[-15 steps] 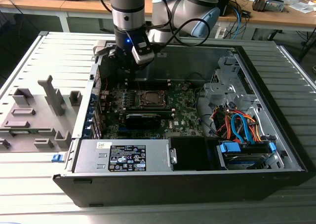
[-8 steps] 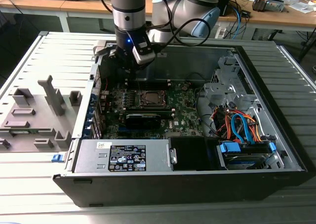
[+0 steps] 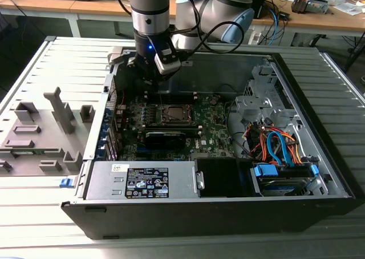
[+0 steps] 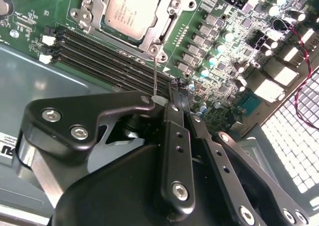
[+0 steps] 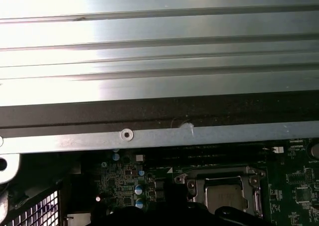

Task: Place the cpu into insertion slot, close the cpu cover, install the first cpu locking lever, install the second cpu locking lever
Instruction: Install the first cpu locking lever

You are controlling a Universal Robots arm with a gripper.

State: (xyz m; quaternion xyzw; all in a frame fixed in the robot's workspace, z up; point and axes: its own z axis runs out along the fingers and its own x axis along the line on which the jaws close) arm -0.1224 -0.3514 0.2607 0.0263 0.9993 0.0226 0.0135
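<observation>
A ribbed grey surface (image 3: 34, 76) carries an open computer case (image 3: 319, 156), with wooden desks (image 3: 85, 8) behind. Inside, the green motherboard (image 3: 214, 128) holds the insertion slot (image 3: 173, 115); the cpu (image 4: 130, 11) sits in it under the cpu cover (image 4: 164, 29). The hand (image 4: 169, 99), fingers together, pinches a thin locking lever (image 4: 155, 71).

Dull silver metal cpu (image 4: 130, 10); shiny metal cpu cover (image 4: 159, 34); matt black hand (image 4: 172, 106).
</observation>
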